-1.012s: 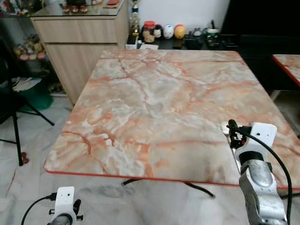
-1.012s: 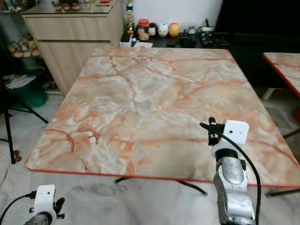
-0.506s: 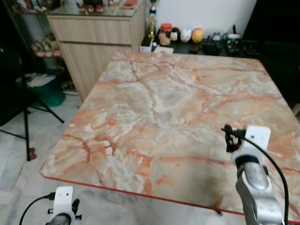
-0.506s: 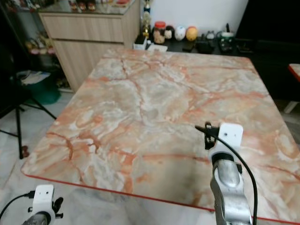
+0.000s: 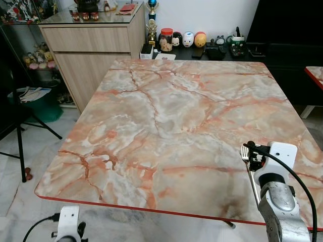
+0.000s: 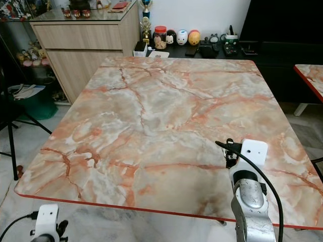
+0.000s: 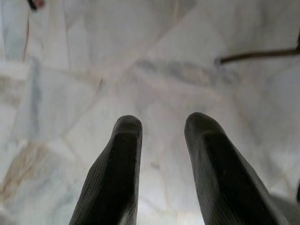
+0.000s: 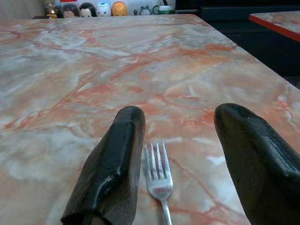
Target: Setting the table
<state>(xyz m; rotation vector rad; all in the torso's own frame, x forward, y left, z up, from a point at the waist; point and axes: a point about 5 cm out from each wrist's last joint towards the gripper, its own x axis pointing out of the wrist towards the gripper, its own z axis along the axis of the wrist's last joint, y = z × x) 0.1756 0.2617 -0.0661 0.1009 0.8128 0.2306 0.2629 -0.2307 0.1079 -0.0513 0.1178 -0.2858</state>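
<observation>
Right tool [image 8: 176,140]: held low over the near right part of the desk [image 5: 166,116], its two black fingers [image 8: 115,159] spread well apart and gripping nothing.
Fork [image 8: 158,176]: lying flat on the desk between the right tool's fingers, closer to one of them, tines pointing away from the wrist; in the left eye view its tines [image 5: 245,153] show just beside the wrist camera housing, with the handle running back under the arm.
Contact: whether the nearer finger touches the fork cannot be told (they look very close).
Left tool [image 7: 161,129]: hanging low beside the near desk edge, pointing down at the pale tiled floor [image 7: 70,70], fingers apart with a clear gap and nothing between them.
Desk surface: orange-veined marble with a red rim, stretching ahead of the right tool.
Beyond the right tool: a wooden cabinet [image 5: 96,55] and a row of small jars and figurines [image 5: 181,39] past the desk's far edge.
</observation>
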